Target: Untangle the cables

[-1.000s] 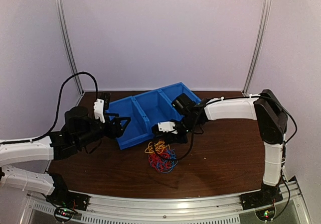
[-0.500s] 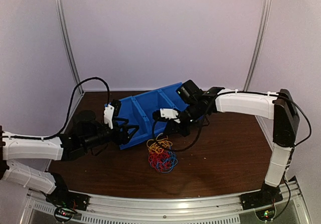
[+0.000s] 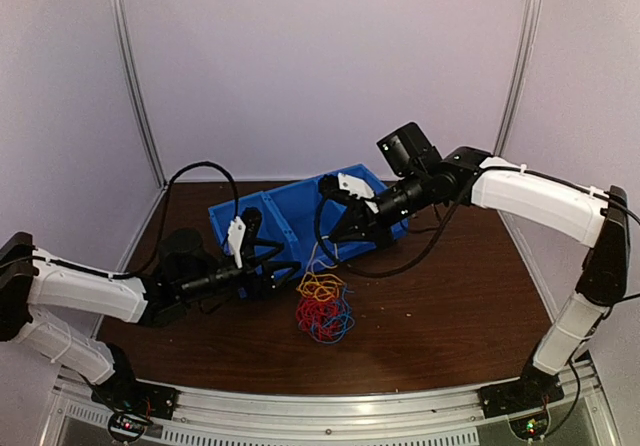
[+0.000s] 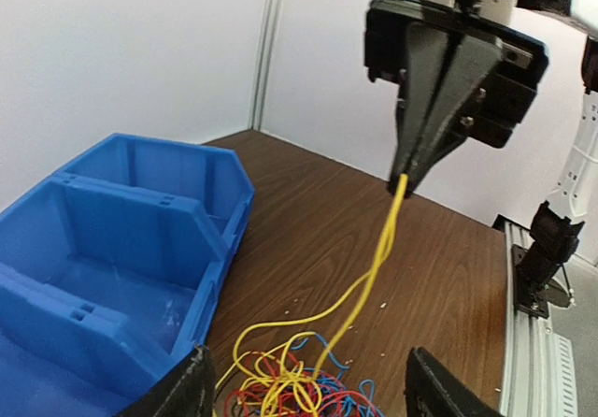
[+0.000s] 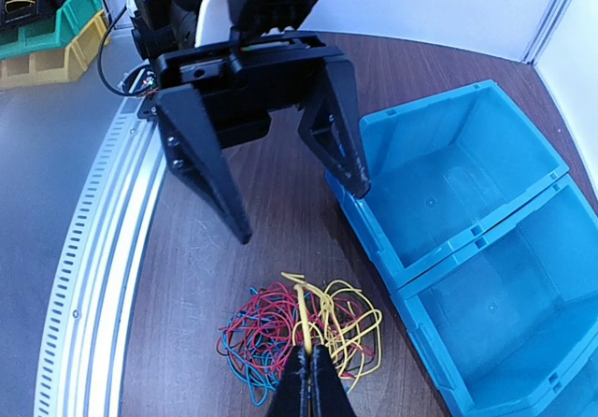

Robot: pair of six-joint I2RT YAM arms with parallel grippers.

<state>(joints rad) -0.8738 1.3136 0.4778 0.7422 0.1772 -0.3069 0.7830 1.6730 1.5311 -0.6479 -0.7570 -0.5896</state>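
Yellow cable (image 4: pixel 378 253) is pinched in the closed right gripper (image 4: pixel 404 176).
The left gripper (image 5: pixel 304 216) is held spread wide near the cables (image 3: pixel 322 311).

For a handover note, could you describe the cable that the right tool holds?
Just in front of the blue bin lies a tangle of cables. One yellow strand rises taut from it into the shut right tool, unlike the slack rest.
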